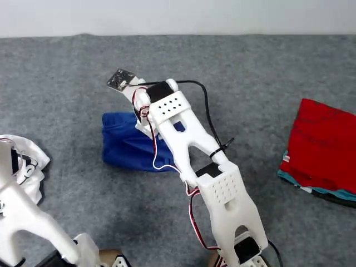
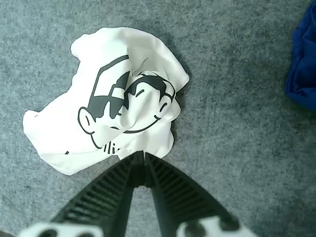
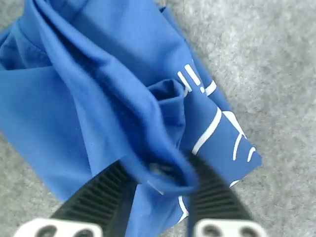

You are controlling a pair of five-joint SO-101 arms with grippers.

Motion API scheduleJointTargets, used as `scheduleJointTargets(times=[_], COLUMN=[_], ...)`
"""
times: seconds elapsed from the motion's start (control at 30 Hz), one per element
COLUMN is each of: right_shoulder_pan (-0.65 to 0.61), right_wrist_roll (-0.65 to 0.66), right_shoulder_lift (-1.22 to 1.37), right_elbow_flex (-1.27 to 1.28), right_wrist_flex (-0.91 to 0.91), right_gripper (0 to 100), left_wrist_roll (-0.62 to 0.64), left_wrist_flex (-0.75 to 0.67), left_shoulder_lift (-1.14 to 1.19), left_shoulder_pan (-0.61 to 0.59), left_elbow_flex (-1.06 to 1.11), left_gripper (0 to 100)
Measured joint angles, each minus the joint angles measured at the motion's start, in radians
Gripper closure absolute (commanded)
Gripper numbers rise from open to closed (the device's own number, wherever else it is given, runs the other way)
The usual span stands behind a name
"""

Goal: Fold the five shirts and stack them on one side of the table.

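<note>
A crumpled blue shirt (image 1: 125, 146) with white print lies in the middle of the grey table. My right gripper (image 3: 163, 180) is down on it, closing on a raised fold of the blue shirt (image 3: 98, 98), with cloth bunched between the black fingers (image 3: 106, 190). A crumpled white shirt (image 2: 118, 113) with a black cartoon print lies at the table's left edge (image 1: 28, 164). My left gripper (image 2: 143, 165) hovers just short of it, shut and holding nothing. A folded red shirt (image 1: 322, 142) tops a stack at the right, with a teal one (image 1: 311, 186) under it.
The right arm (image 1: 189, 144) reaches across the table's middle from the near edge, with a cable looped along it. The left arm (image 1: 22, 214) stands at the near left corner. Bare grey carpet-like table top (image 1: 250, 72) lies between the blue shirt and the stack.
</note>
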Motion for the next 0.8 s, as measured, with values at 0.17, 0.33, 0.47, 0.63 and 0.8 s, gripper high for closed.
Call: scheduleJointTargets(times=[0.17, 0.33, 0.47, 0.63, 0.8], right_shoulder_pan=[-0.018, -0.057, -0.118, -0.25, -0.321], right_wrist_roll=[0.068, 0.095, 0.101, 0.103, 0.091], right_shoulder_lift=[-0.002, -0.003, -0.012, -0.012, -0.012], right_elbow_flex=[-0.117, -0.241, -0.252, -0.241, -0.23], right_wrist_flex=[0.13, 0.238, 0.238, 0.238, 0.238], right_gripper=[98.8, 98.8, 98.8, 92.1, 72.6], left_wrist_roll=[0.0, 0.0, 0.0, 0.0, 0.0], left_wrist_flex=[0.0, 0.0, 0.0, 0.0, 0.0], left_shoulder_lift=[0.0, 0.0, 0.0, 0.0, 0.0], left_shoulder_pan=[0.0, 0.0, 0.0, 0.0, 0.0], left_elbow_flex=[0.0, 0.0, 0.0, 0.0, 0.0], left_gripper=[100, 100, 100, 100, 100])
